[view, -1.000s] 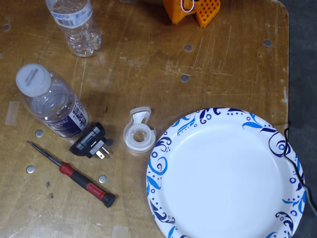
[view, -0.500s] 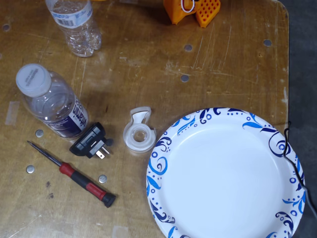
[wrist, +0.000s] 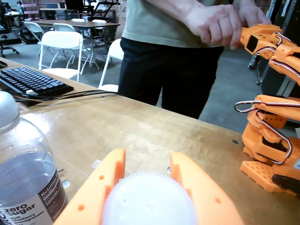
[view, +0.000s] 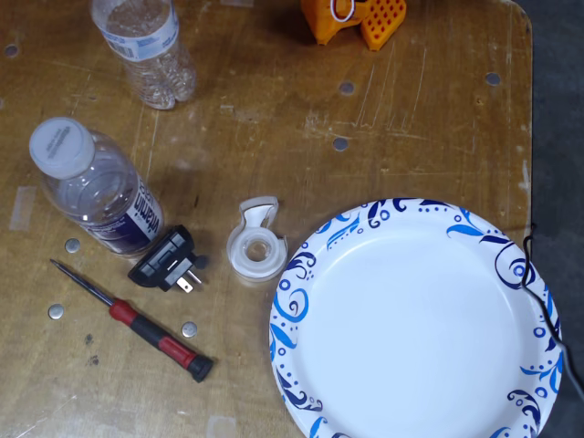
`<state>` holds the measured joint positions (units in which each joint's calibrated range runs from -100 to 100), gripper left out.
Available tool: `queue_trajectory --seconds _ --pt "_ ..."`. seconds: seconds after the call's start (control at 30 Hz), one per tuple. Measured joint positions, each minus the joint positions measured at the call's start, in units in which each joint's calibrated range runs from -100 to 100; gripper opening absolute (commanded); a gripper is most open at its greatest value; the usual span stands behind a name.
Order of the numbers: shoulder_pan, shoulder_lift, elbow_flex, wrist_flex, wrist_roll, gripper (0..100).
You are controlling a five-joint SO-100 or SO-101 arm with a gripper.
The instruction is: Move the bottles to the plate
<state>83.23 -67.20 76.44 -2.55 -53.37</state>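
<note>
The ribbed clear bottle (view: 146,50) stands at the top left of the table in the fixed view, its top cut off by the frame edge. In the wrist view its translucent cap (wrist: 147,204) sits between my orange fingers, and my gripper (wrist: 147,161) is shut on it. The wider bottle (view: 96,192) with a white cap and dark blue label lies left of centre, and it also shows at the left edge of the wrist view (wrist: 26,173). The blue-patterned white plate (view: 415,324) lies at the lower right with nothing on it.
A clear tape dispenser (view: 255,242), a black plug adapter (view: 169,260) and a red-handled screwdriver (view: 137,319) lie between the wider bottle and the plate. An orange arm base (view: 356,20) is at the top. A person (wrist: 173,47) holds a second orange arm (wrist: 269,140); a keyboard (wrist: 33,82) lies far left.
The ribbed bottle has shifted slightly to the right and tilted in the fixed view. Everything else on the table is where it was.
</note>
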Motion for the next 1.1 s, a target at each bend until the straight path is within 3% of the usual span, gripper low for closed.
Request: queue_trajectory --seconds 0.4,0.67,0.83,1.1 --pt "0.5 0.0 0.0 0.0 0.0 1" --pt "-2.7 0.1 -8.7 1.6 0.3 1" --pt "-12.2 0.1 -20.1 10.1 -3.1 1" --pt "-35.3 6.2 -37.5 18.9 -5.8 1"
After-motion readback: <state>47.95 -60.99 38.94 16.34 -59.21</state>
